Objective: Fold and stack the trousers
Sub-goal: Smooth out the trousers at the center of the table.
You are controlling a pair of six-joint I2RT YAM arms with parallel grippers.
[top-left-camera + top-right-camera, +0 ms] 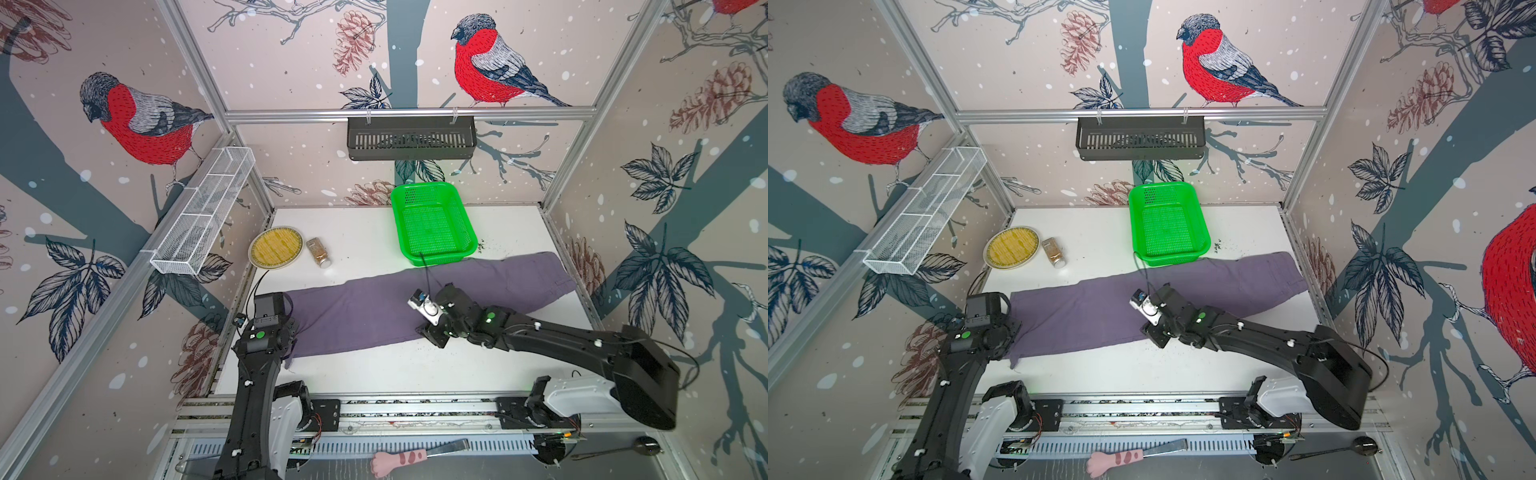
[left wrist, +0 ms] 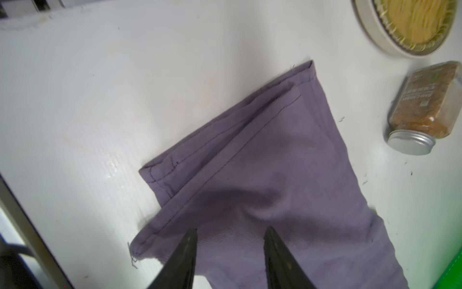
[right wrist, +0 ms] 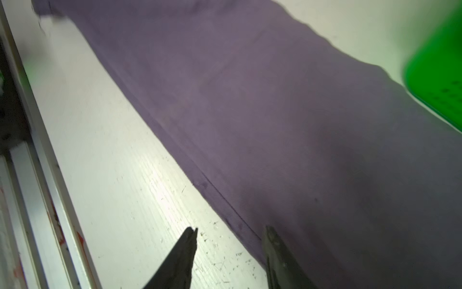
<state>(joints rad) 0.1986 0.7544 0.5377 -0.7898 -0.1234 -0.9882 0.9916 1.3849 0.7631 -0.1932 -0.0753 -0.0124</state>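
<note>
The trousers (image 1: 365, 309) lie long across the desk (image 1: 374, 374), left edge to right. Our left claw (image 2: 230, 229) hangs over their left end, our right claw (image 3: 230, 229) over their near side, midway. Both are half open and empty.

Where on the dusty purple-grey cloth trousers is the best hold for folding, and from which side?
Probably the stacked leg hems at the left end of the trousers, from above with the left gripper: both layers end there in a free edge, flat on the white table.
</note>
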